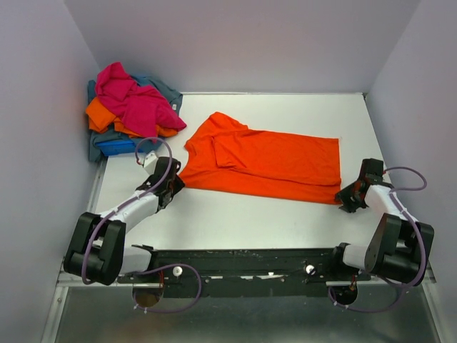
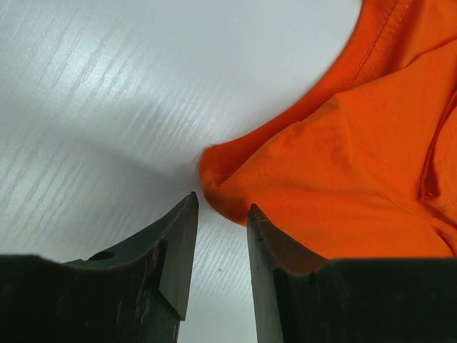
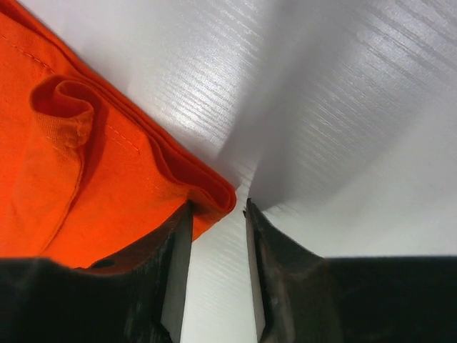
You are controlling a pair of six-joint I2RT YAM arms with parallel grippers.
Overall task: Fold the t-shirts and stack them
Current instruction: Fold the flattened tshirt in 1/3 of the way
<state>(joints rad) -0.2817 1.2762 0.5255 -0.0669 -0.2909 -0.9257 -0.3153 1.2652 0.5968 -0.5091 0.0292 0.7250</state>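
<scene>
table (image 1: 257, 218): white, faintly ribbed | back wall (image 1: 250, 43): plain pale grey | left wall (image 1: 36, 107), right wall (image 1: 421, 93): same grey

Left hand (image 2: 222, 202) parted, orange t-shirt (image 2: 350, 179) corner beside

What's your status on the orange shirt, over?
Left gripper open, right gripper open, nothing held. Orange shirt partly folded, lying flat. Shirt pile far left, not in the way.

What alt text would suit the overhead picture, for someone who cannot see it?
A partly folded orange t-shirt lies on a white table, with the left pincer and right pincer at its near corners. More crumpled shirts sit heaped at the far left.
</scene>
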